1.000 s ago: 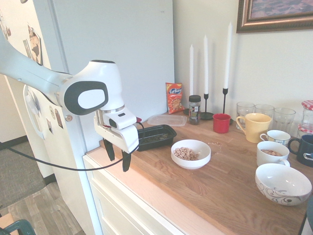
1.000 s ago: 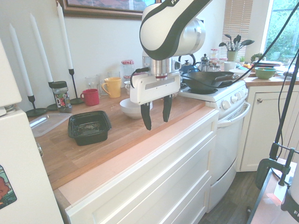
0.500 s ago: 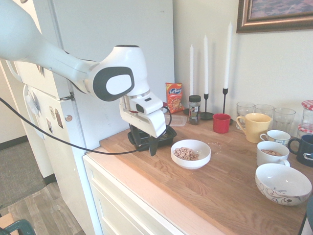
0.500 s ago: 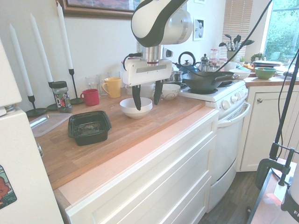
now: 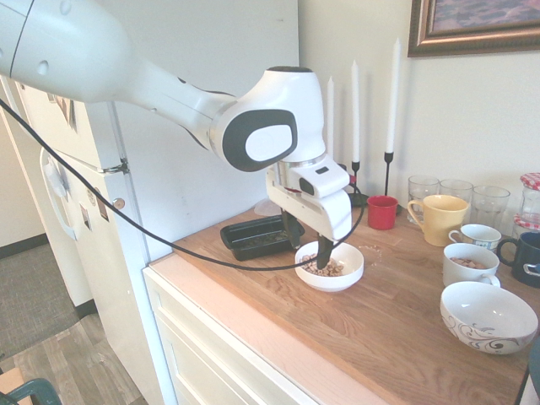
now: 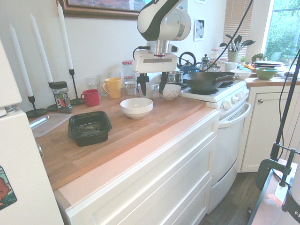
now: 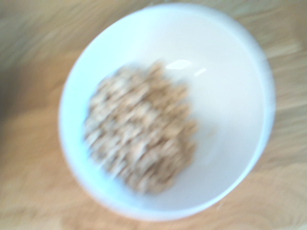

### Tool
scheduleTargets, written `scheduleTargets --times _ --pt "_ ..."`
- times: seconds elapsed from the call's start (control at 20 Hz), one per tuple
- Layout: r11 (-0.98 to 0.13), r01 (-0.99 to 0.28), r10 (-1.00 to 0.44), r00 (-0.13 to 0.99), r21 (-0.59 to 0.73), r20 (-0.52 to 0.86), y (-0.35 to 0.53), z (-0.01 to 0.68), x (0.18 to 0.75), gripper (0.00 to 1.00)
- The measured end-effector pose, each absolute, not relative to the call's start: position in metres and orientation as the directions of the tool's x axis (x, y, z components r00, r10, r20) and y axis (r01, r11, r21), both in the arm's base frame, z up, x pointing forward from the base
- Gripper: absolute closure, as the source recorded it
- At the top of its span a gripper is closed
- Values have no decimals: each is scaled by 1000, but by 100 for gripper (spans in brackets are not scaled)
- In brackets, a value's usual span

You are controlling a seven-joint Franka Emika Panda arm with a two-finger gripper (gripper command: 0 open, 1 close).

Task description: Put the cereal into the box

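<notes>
The cereal (image 5: 335,269) is a heap of tan rings in a white bowl (image 5: 348,276) on the wooden counter. In the wrist view the cereal (image 7: 141,143) fills the middle of the bowl (image 7: 230,96), blurred. My gripper (image 5: 308,243) hangs open just above the bowl, fingers pointing down, nothing between them. From the other side the gripper (image 6: 152,86) shows above and behind the bowl (image 6: 136,107). The box (image 5: 257,236), a shallow black tray, sits beside the bowl toward the fridge; the box (image 6: 89,127) holds only dark residue.
A clear lid (image 6: 47,124) lies behind the box. Candlesticks, a red cup (image 5: 381,212), a yellow mug (image 5: 439,218), glasses and several cups and bowls (image 5: 488,316) crowd the counter's far side. A stove with a wok (image 6: 206,82) adjoins the counter.
The arm has swung from the counter's front edge, past the box, to above the white bowl. The gripper stayed open throughout.
</notes>
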State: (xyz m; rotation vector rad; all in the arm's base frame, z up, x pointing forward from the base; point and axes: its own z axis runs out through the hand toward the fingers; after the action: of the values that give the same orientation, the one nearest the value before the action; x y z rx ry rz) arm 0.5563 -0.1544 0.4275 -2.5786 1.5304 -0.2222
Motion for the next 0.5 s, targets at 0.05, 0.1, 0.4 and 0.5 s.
scheduleTargets --times 0.05,0.1,0.4,0.5 --pt "-461 -864 -886 462 -204 47 -163 426 560 0" --pt "-447 -868 -892 450 -217 35 -171 424 564 0" --pt "-390 -878 -912 410 -278 -15 -195 398 598 0" --pt "-379 -880 -915 402 -286 -26 -198 390 610 0"
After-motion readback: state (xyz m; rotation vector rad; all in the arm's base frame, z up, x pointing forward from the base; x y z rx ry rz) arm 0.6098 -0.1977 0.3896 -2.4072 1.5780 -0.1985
